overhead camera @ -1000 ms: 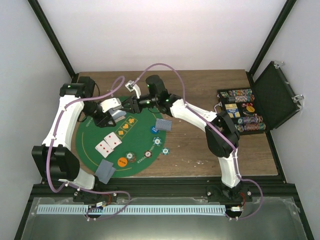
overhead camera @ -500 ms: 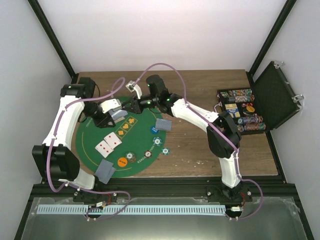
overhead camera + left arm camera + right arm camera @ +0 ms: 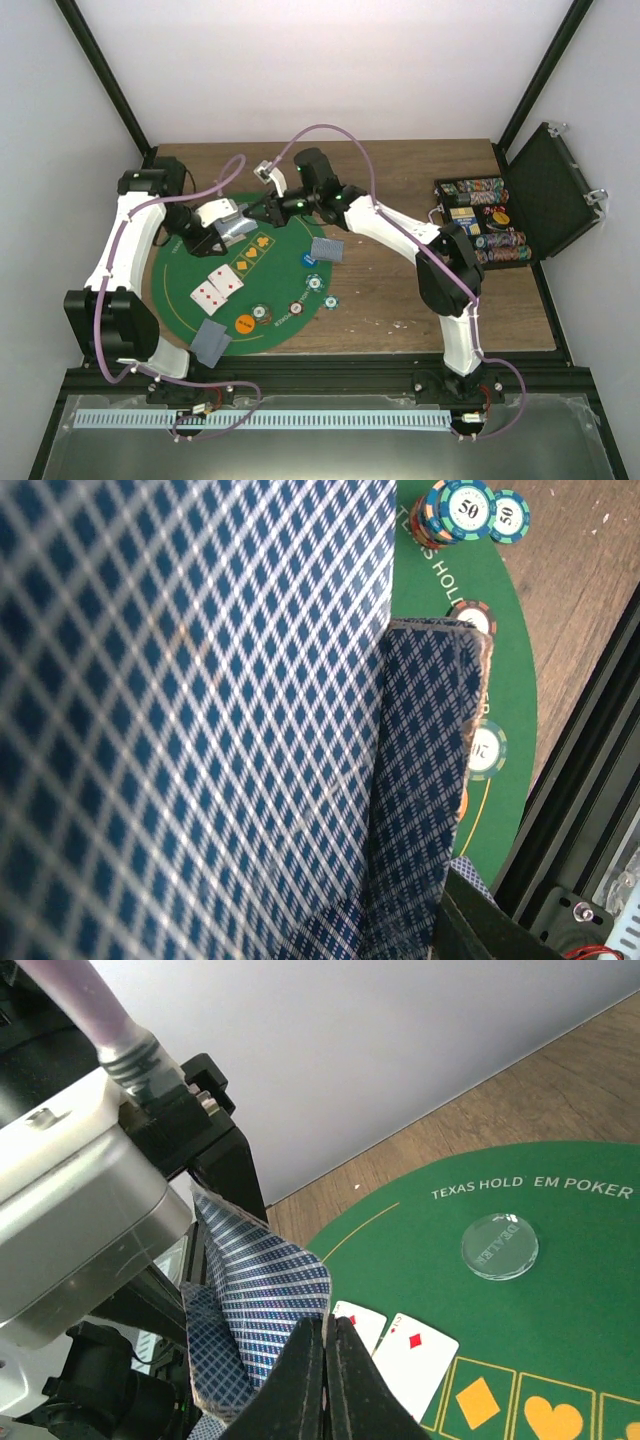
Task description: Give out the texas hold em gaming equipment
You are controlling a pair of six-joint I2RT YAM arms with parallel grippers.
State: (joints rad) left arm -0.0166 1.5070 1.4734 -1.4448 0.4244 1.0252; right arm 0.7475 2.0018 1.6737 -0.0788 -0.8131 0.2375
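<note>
Top external: left of centre, over the mat, the left hand clamps a deck, and the right hand meets it. Left wrist: deck backs fill the frame; chips lie top right. Right wrist: that hand, closed tight, pinches one card lower left.

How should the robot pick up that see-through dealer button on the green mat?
Grip the dealer button across its round rim, coming straight down. It is a low disc lying flat on the green mat, with bare felt all round, so fingers probably fit either side.
</note>
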